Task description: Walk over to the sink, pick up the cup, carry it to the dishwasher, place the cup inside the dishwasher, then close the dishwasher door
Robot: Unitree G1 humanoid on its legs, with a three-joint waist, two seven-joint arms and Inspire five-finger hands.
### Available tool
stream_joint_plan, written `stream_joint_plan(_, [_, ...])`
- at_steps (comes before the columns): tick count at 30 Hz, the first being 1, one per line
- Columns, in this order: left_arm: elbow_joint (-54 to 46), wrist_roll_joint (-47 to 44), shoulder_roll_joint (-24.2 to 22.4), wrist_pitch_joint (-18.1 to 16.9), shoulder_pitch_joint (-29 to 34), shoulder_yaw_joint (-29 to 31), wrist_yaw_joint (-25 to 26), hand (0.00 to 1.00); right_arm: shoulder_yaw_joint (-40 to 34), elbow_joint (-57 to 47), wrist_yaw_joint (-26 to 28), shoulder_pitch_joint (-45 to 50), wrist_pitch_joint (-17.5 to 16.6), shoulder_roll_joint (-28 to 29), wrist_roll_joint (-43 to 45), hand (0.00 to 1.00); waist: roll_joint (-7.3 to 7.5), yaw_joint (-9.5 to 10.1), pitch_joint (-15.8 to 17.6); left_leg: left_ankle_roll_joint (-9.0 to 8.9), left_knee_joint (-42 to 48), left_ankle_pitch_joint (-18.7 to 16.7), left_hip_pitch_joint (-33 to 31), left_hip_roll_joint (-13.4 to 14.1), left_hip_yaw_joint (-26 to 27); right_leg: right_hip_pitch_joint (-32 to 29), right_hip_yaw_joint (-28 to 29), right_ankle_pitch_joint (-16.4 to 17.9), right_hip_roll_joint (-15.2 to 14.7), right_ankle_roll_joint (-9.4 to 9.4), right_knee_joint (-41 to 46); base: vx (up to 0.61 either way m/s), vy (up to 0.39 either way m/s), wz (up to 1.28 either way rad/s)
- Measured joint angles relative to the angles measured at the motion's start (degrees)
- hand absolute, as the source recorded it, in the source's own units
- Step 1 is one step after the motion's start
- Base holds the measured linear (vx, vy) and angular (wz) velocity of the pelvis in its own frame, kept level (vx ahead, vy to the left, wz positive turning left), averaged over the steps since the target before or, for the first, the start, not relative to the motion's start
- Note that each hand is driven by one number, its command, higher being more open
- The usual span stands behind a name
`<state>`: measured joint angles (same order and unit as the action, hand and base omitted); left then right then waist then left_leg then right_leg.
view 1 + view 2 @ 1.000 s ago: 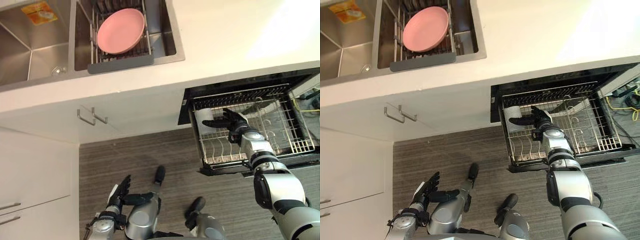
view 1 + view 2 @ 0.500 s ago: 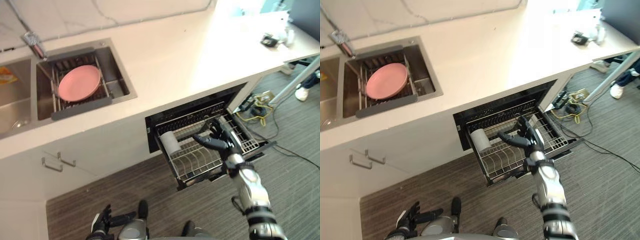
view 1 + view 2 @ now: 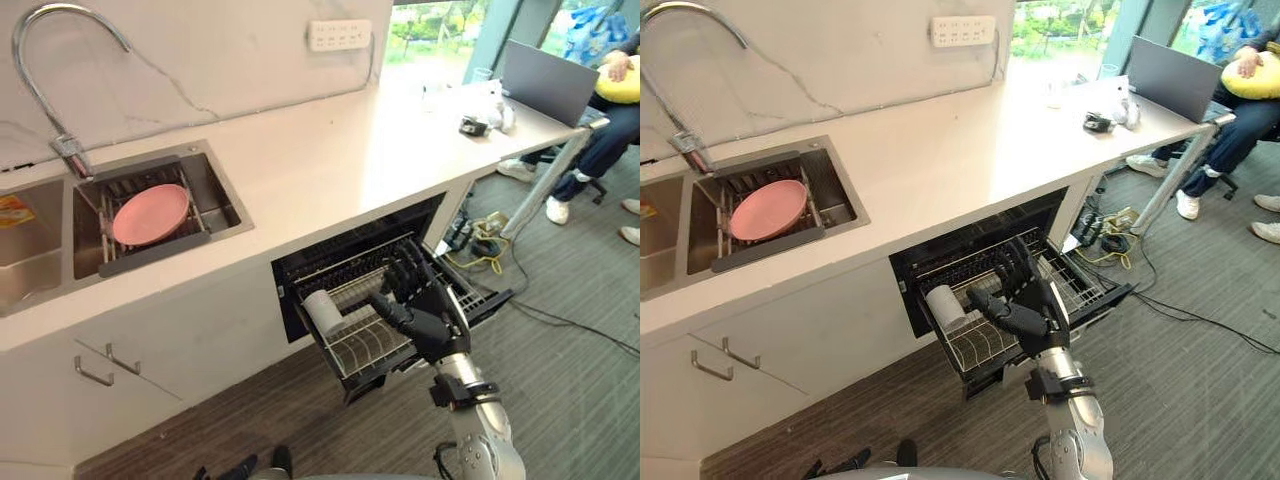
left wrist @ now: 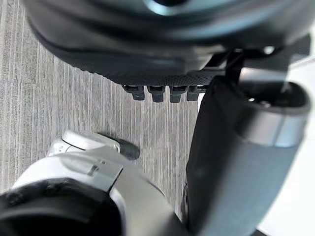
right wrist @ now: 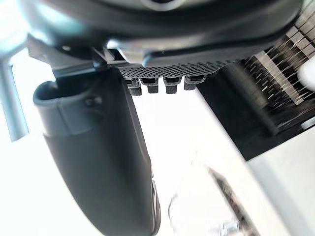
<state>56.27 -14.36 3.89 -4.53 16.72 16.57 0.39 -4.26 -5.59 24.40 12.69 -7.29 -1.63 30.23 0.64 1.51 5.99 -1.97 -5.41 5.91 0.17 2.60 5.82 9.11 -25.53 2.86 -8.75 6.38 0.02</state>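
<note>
My right hand hovers over the rack, fingers spread, holding nothing. The cup lies on its side left of it, front to back in the rack.

the cup is a plain white cylinder lying on its side at the left end of the wire rack. the dishwasher sits under the counter, open, its dark cavity showing and the rack drawn out over the floor. the sink, a steel double basin, is set into the counter well to the dishwasher's left.
</note>
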Motion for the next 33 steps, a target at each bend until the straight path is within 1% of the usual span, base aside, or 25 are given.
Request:
stream_joint_plan(1, [0.2,-0.3,-0.5,0.4,0.0,1.3,-0.4,1.00,-0.5,-0.4,-0.2,-0.6,-0.4,-0.7,0.0,1.00,0.03,0.28,-0.4,1.06,0.1,-0.8,0.1,0.8,4.8,0.6,-1.6,-0.1,0.1,0.09,-0.2,0.04,-0.035,0.81])
stream_joint_plan(2, [0.6,-0.2,-0.8,1.2,0.1,3.5,-1.3,1.00,-2.2,-0.8,-0.5,-1.2,-0.8,-1.2,0.0,1.00,0.97,0.35,-1.6,2.65,2.0,-2.0,-1.0,1.4,11.1,1.5,-4.9,-0.7,-1.0,0.24,-1.9,0.12,0.019,1.04])
stream_joint_plan(3, [0.7,-0.3,-1.1,1.7,-0.2,5.8,-2.3,1.00,-3.6,-0.8,-0.8,-2.1,-1.4,-1.2,0.3,1.00,1.53,0.38,-1.3,4.70,9.4,-3.8,-3.3,2.9,17.1,2.5,-7.1,-0.9,-1.9,0.59,-2.2,0.15,0.047,1.22])
stream_joint_plan(4, [0.4,-0.3,-2.0,2.1,-0.3,8.0,-3.7,1.00,-5.4,-0.8,-1.2,-3.1,-1.9,-2.0,1.3,1.00,0.08,0.39,-0.7,3.84,16.9,-5.5,-5.4,4.7,22.2,3.8,-9.2,-0.6,-2.0,0.95,-1.3,0.12,0.103,1.32])
stream_joint_plan(5, [0.2,-0.3,-2.4,3.2,-0.1,9.2,-5.1,1.00,-7.7,-0.8,-2.3,-3.8,-2.1,-3.2,2.2,1.00,-0.96,0.08,-0.6,4.66,19.7,-6.5,-5.7,4.9,26.5,5.7,-12.0,-0.2,-2.6,1.33,-0.4,0.03,0.125,1.32])
stream_joint_plan(6, [0.2,0.0,-2.2,4.9,0.7,8.9,-5.9,1.00,-8.9,-0.8,-3.0,-3.9,-2.3,-3.8,2.7,1.00,-1.45,-0.16,-1.1,4.41,17.2,-7.2,-4.6,3.9,26.7,6.8,-14.0,0.3,-2.7,1.42,0.0,0.02,0.165,1.33])
stream_joint_plan(7, [0.8,1.0,-1.4,7.0,1.4,8.9,-6.3,1.00,-9.0,-0.7,-3.6,-4.4,-3.0,-4.1,4.0,1.00,-1.29,-0.34,-1.5,4.35,11.6,-6.0,-2.6,0.8,25.3,7.8,-16.1,2.1,-4.1,1.90,1.2,0.02,0.150,0.95])
stream_joint_plan(8, [1.0,1.5,-1.5,7.8,1.7,8.9,-6.4,1.00,-9.1,-0.7,-3.8,-4.6,-3.3,-4.3,4.1,1.00,-1.27,-0.38,-1.5,4.73,8.1,-4.9,-1.5,-0.7,24.6,7.8,-16.8,2.2,-4.5,2.02,1.7,-0.01,0.124,0.90])
stream_joint_plan(9, [1.4,3.6,-1.8,8.6,2.1,8.9,-6.2,1.00,-9.6,-0.7,-4.5,-4.9,-3.8,-4.3,4.4,1.00,-1.82,-0.68,-1.6,5.07,0.6,-1.5,0.8,-2.9,23.3,7.5,-18.7,2.2,-4.9,2.05,3.2,-0.04,0.079,0.92])
stream_joint_plan(10, [1.7,5.2,-2.0,8.9,1.9,9.1,-5.4,1.00,-10.4,-0.5,-5.6,-5.1,-4.2,-3.8,4.4,1.00,-2.18,-1.21,-1.4,5.09,-0.2,-0.8,0.5,-3.2,22.3,7.4,-20.2,2.3,-5.2,1.92,4.8,-0.05,0.074,0.89])
stream_joint_plan(11, [1.5,5.8,-2.0,8.9,2.0,8.9,-5.3,1.00,-10.9,-0.2,-6.3,-5.2,-4.2,-3.6,4.4,1.00,-2.26,-1.10,-1.4,5.10,-0.2,-0.8,0.4,-3.4,21.5,7.3,-20.4,2.6,-5.6,1.42,6.0,-0.01,0.044,0.73])
stream_joint_plan(13, [1.4,7.6,-1.3,9.6,2.0,7.6,-3.5,1.00,-11.7,0.6,-8.7,-5.3,-4.2,-2.9,4.4,1.00,-2.37,-1.05,-1.4,5.19,-0.2,-0.8,0.9,-3.6,19.6,5.9,-20.1,2.9,-8.0,0.55,13.4,0.04,0.053,0.42])
stream_joint_plan(14, [1.4,7.6,-1.0,9.8,2.0,6.9,-2.8,1.00,-11.7,0.6,-9.1,-5.3,-4.3,-2.7,4.4,1.00,-2.35,-1.07,-1.4,5.29,-0.2,-0.9,1.0,-3.6,19.2,5.3,-19.9,2.9,-8.6,-0.07,15.5,0.10,0.046,0.36])
stream_joint_plan(15, [1.3,8.3,-0.5,10.0,1.9,5.9,-1.4,1.00,-11.4,0.8,-9.5,-5.4,-4.7,-2.3,4.4,1.00,-2.32,-1.47,-1.4,5.59,-0.1,-1.1,1.0,-3.6,18.2,3.8,-18.9,2.7,-10.0,-2.59,20.4,0.10,0.034,0.34])
stream_joint_plan(16, [1.1,9.2,-0.1,10.0,1.9,5.3,-0.9,1.00,-11.2,1.1,-9.6,-5.4,-5.1,-1.8,4.4,1.00,-2.27,-1.86,-1.4,5.86,-0.1,-1.3,1.1,-3.6,17.3,2.1,-16.4,2.4,-11.0,-5.76,24.7,0.13,0.027,0.61])
stream_joint_plan(17, [0.6,9.9,0.8,11.0,1.8,4.4,-0.9,1.00,-10.9,1.5,-10.1,-5.2,-5.9,-0.9,3.8,1.00,-2.40,-3.07,-1.3,6.02,-0.1,-1.4,1.2,-3.4,15.0,-1.1,-7.8,5.1,-9.4,-7.38,28.8,0.09,0.015,0.70])
stream_joint_plan(18, [0.4,9.9,1.6,11.9,1.5,4.1,-1.0,1.00,-10.5,1.5,-10.5,-4.8,-6.3,-0.3,3.3,1.00,-2.10,-3.92,-1.2,6.29,-0.1,-1.6,1.2,-3.3,13.5,-2.2,-2.5,6.6,-7.3,-6.08,29.2,0.12,-0.034,1.03])
stream_joint_plan(19, [0.6,9.9,3.4,14.1,0.8,3.0,-1.4,1.00,-10.0,1.1,-11.4,-3.5,-6.8,0.2,2.9,1.00,-1.78,-4.77,-1.0,6.35,-0.1,-1.7,1.3,-3.2,11.2,-4.2,6.4,9.1,-2.8,-3.55,28.4,0.07,-0.053,0.96])
stream_joint_plan(20, [0.6,9.5,4.1,15.8,0.4,3.0,-2.0,1.00,-9.9,0.1,-11.9,-2.3,-6.8,0.4,2.1,1.00,-1.41,-4.90,-1.1,6.23,0.0,-1.6,1.4,-3.4,10.1,-5.1,10.4,9.7,-0.3,-2.64,26.2,0.12,-0.081,0.95])
stream_joint_plan(21, [0.6,7.9,4.7,17.9,0.1,3.0,-2.4,1.00,-9.9,-1.7,-12.2,-1.1,-6.7,0.4,2.1,1.00,-0.43,-4.82,-1.6,5.78,0.0,-1.3,1.4,-4.2,8.8,-5.8,12.7,9.5,1.2,-2.86,21.3,0.11,-0.072,0.65])
stream_joint_plan(22, [0.6,6.1,5.5,19.6,0.0,3.1,-3.2,1.00,-10.0,-3.9,-12.1,-0.6,-6.7,0.3,2.1,1.00,0.86,-4.72,-1.6,5.74,0.0,-1.2,1.5,-5.7,8.2,-6.8,12.9,8.7,1.1,-3.98,17.1,0.11,-0.084,0.48])
stream_joint_plan(24, [0.3,4.6,5.3,22.0,-0.1,3.1,-3.4,1.00,-11.6,-6.1,-11.8,-0.7,-6.6,-0.6,2.1,1.00,0.74,-4.55,-2.0,5.71,0.0,-1.2,1.2,-6.3,7.7,-5.1,13.7,9.1,0.9,-3.84,13.5,0.14,-0.089,0.20])
stream_joint_plan(25, [0.2,4.5,6.3,23.5,1.9,3.4,-9.3,1.00,-25.1,-7.9,-12.3,1.8,-4.0,-2.9,9.0,1.00,0.35,-7.34,-3.0,4.16,-0.1,-0.5,1.8,-4.5,9.1,-4.2,17.4,9.0,3.3,-4.30,10.6,0.10,-0.049,0.05])
stream_joint_plan(31, [0.2,4.6,6.3,23.3,1.8,3.4,-9.3,1.00,-24.4,-7.9,-12.3,1.6,-4.0,-2.9,9.0,1.00,0.33,-7.51,-3.0,4.15,-0.1,-0.5,1.8,-4.3,9.9,-4.6,18.0,9.0,3.4,-4.28,10.6,0.00,0.000,-0.05])
stream_joint_plan(33, [0.2,5.3,6.5,21.8,1.9,3.0,-9.3,1.00,-23.0,-7.9,-11.9,1.6,-4.0,-2.5,8.9,1.00,0.28,-7.94,-3.0,4.16,-0.1,-0.5,1.9,-4.2,10.5,-4.5,17.7,8.8,3.4,-4.17,10.2,0.00,-0.009,-0.08])
